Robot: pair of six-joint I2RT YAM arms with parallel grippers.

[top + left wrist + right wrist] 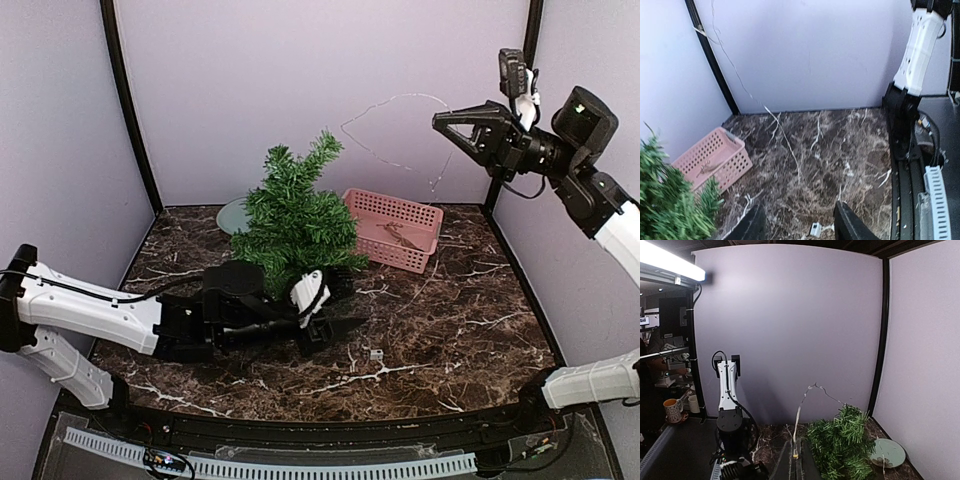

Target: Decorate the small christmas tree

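Observation:
The small christmas tree (295, 215) stands upright at mid-table, and also shows in the right wrist view (840, 445) and at the left edge of the left wrist view (665, 200). My right gripper (440, 121) is raised high at the right, shut on a thin wire light string (404, 97). In the right wrist view the string (812, 386) rises from the shut gripper (797, 462) and arcs over to the treetop. My left gripper (345, 302) is in the air in front of the tree, open and empty (800, 227). The string (785, 137) hangs above the table ahead of it.
A pink basket (395, 228) holding a small brown ornament (400, 236) stands right of the tree. A pale green plate (235, 213) lies behind the tree at left. A small clear piece (377, 354) lies on the marble table (450, 320). Purple walls close in three sides.

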